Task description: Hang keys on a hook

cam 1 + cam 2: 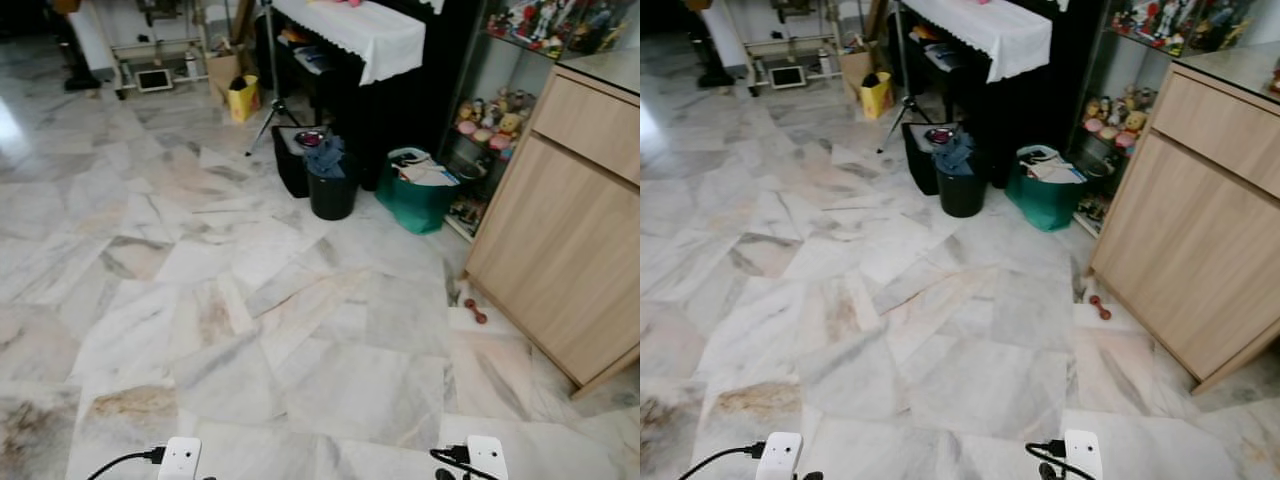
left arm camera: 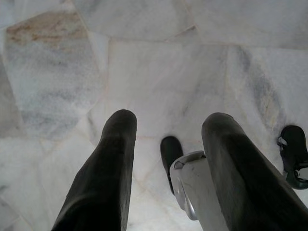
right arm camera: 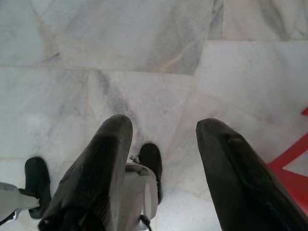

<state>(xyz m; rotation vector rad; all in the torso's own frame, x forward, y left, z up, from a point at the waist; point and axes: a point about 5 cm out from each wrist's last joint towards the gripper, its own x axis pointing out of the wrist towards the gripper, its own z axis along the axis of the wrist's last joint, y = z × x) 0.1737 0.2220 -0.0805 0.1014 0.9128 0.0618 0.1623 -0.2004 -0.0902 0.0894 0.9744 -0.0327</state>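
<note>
Underfoot, pale veined marble floor [image 1: 300, 370], with both arms moving over it. Left gripper [image 2: 168, 144] spread wide, holding nothing; right gripper [image 3: 163, 144] likewise parted and empty above the tiles, beside a red object [image 3: 288, 154]. Ahead, round black bin [image 1: 332, 188] stuffed with dark cloth, next to a green bag [image 1: 418, 198]. On the right, light wooden cabinet [image 1: 570, 240], small red dumbbell [image 1: 475, 311] near its base. No telling where keys or hook are.
</note>
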